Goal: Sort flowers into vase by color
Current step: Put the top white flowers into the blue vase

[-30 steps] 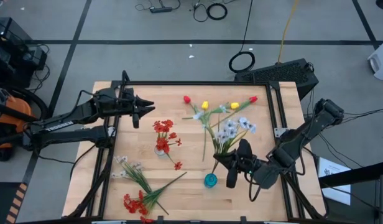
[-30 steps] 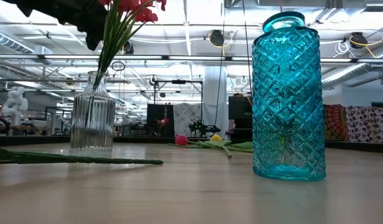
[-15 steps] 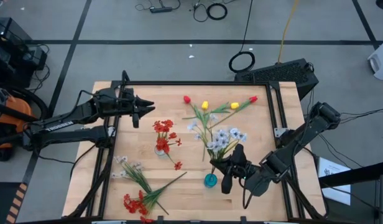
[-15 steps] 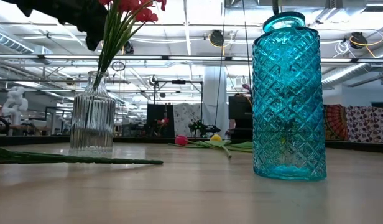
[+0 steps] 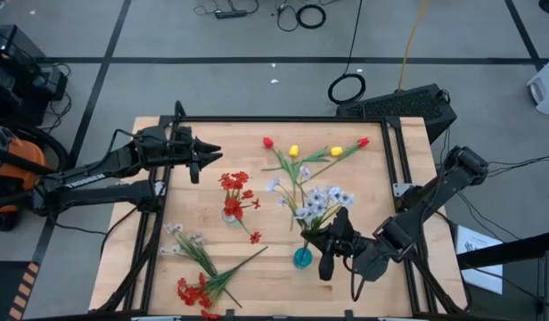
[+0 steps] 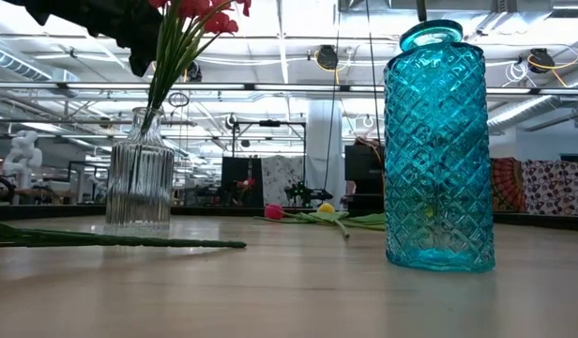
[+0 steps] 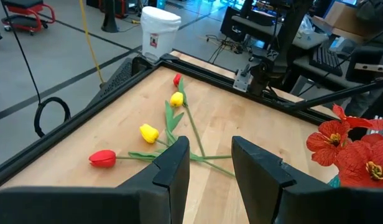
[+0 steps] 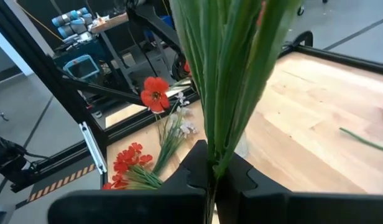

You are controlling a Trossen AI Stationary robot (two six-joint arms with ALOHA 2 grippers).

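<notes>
My right gripper [image 5: 332, 242] is shut on a spray of tiny white blossoms [image 5: 315, 201], just beside and above the blue glass vase [image 5: 301, 259] near the table's front. The stalk's lower end [image 6: 422, 9] shows right over the vase mouth. A clear ribbed vase [image 5: 231, 212] holds red blossoms. Red and yellow tulips [image 5: 294, 151] lie at the far side. Another white spray [image 5: 182, 237] and a red spray [image 5: 194, 291] lie at the near left. My left gripper [image 5: 208, 152] hovers open over the far left. My right gripper pinches the white spray's bundle of green stalks [image 8: 215, 155] between its two fingers, well below the blossoms. The fingers come nearly level from the table's right and lie across the stalks. The spray is lifted clear of the table, blossoms up and leaning toward the far edge.
A single red blossom droops on its stem [image 5: 255, 236] from the clear vase's bunch. A long green stalk [image 6: 111, 241] lies flat on the wood left of the blue vase [image 6: 439, 150]. The black frame [image 5: 401, 160] rims the table. Bare wood shows in the middle [image 5: 266, 192].
My right gripper has carried the white spray toward the table's left and near edges and a little down, up to the blue vase, rolling slightly. The stalk's lower end now shows over the vase mouth in the low view.
</notes>
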